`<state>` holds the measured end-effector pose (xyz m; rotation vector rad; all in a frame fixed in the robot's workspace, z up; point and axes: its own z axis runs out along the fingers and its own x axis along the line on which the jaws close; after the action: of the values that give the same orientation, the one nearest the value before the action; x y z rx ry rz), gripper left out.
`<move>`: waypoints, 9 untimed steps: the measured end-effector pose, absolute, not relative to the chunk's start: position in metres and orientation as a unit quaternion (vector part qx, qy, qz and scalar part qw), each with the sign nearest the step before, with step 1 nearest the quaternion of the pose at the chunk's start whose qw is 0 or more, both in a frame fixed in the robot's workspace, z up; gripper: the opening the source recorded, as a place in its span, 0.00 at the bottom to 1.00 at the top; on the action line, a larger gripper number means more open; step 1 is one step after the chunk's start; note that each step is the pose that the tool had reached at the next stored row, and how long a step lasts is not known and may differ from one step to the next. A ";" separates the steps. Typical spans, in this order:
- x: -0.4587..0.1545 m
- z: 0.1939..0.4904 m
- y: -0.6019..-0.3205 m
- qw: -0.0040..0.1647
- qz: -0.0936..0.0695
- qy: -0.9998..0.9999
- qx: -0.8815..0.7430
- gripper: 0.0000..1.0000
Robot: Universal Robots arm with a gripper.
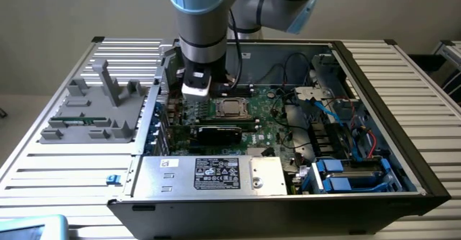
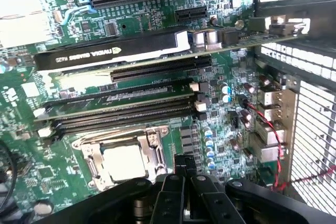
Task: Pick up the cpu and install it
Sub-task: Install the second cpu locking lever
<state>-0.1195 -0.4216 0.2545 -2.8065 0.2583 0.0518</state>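
Open computer case [image 1: 403, 116] on the slatted counter [image 1: 65, 164], with the arm reaching down over the motherboard [image 1: 266, 116].

Largest first: the case lies on its side, the green motherboard exposed, a black graphics card [image 2: 110, 51] standing beside the memory slots. The socket [image 2: 123, 158] has its metal frame closed down, and the cpu [image 2: 123, 162] sits inside it, silver top up. The gripper [image 2: 184, 179] hangs just beside the socket, fingers pinched together and empty, not touching the chip. I judge the cpu light, stiff and smooth-topped, with a fragile underside, so best taken by its thin edges.
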 end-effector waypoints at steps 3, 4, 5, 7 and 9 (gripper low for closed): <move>-0.119 0.268 -0.421 0.160 0.018 0.090 -0.983 0.11; -0.118 0.273 -0.421 0.159 0.018 0.090 -0.983 0.11; -0.118 0.276 -0.421 0.158 0.018 0.091 -0.983 0.11; -0.116 0.280 -0.418 0.152 0.017 0.091 -0.984 0.11; -0.116 0.282 -0.415 0.141 0.016 0.091 -0.986 0.11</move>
<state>-0.1161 -0.4147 0.2819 -2.8462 0.2623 0.0472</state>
